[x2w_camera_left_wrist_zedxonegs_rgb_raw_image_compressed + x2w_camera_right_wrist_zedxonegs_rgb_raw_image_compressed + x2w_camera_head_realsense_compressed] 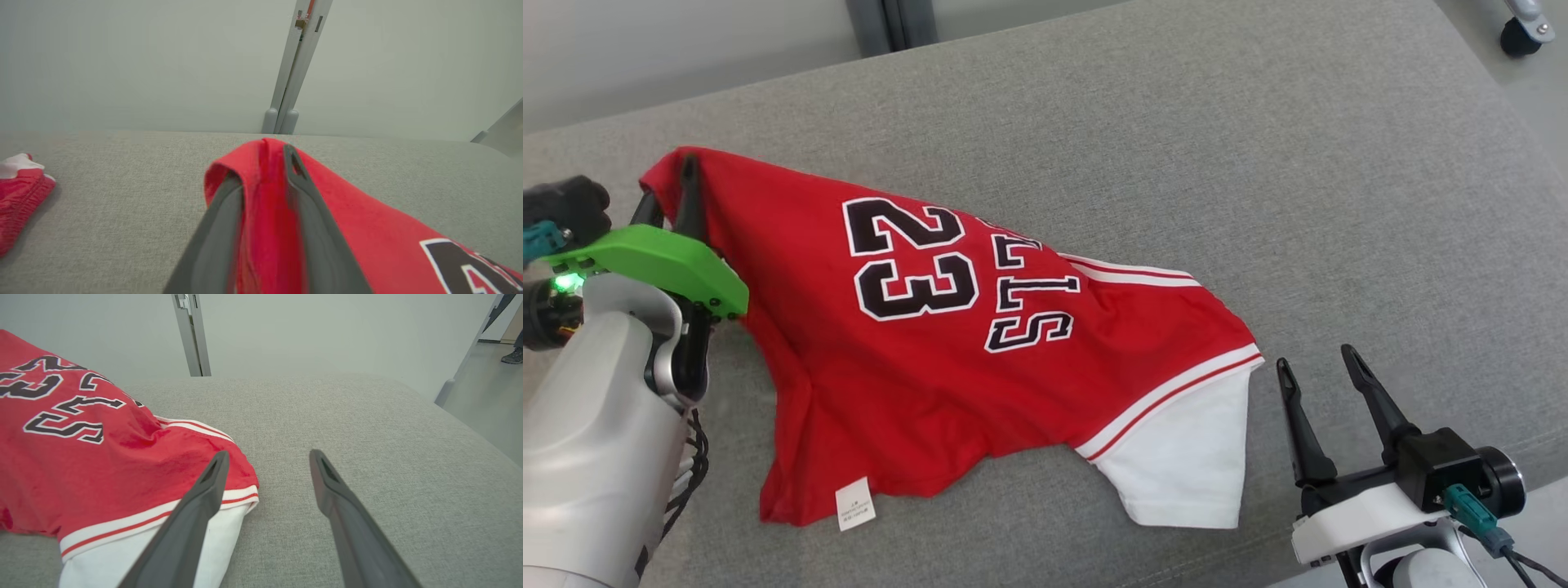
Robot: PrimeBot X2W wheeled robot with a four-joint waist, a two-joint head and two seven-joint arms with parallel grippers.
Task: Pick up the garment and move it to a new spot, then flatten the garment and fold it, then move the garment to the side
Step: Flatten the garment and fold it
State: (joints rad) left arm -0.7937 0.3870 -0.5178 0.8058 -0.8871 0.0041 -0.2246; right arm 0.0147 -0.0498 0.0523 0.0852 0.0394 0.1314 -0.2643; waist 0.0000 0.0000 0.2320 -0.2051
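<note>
Found the fingers [310,212] of the left gripper [670,189] drawn close together and pinched on a ridge of red cloth at the far left corner of the garment [931,367]. Saw that corner held up off the grey cushion [1298,147], with cloth draped over one fingertip. Found the right gripper [1316,357] spread wide apart and gripping nothing, poised over the near right part of the cushion, just right of the white sleeve [1188,465] and apart from it in the head view.

Noted the garment as a red jersey, spread across the left and middle of the cushion and sloping down from the raised corner toward the near right. Read a black, white-edged 23 [911,257] with lettering beside it, sideways from the head view. Saw a white label [855,504] at the near left hem and red-and-white trim where the sleeve met the body.

Spotted a second heap of red and white cloth [20,196] on the cushion, well to the left of the left gripper. Caught a pale upright post [890,20] beyond the far edge, a castor wheel [1521,34] on the floor at far right, and a person's shoe [512,356] far off to the right.
</note>
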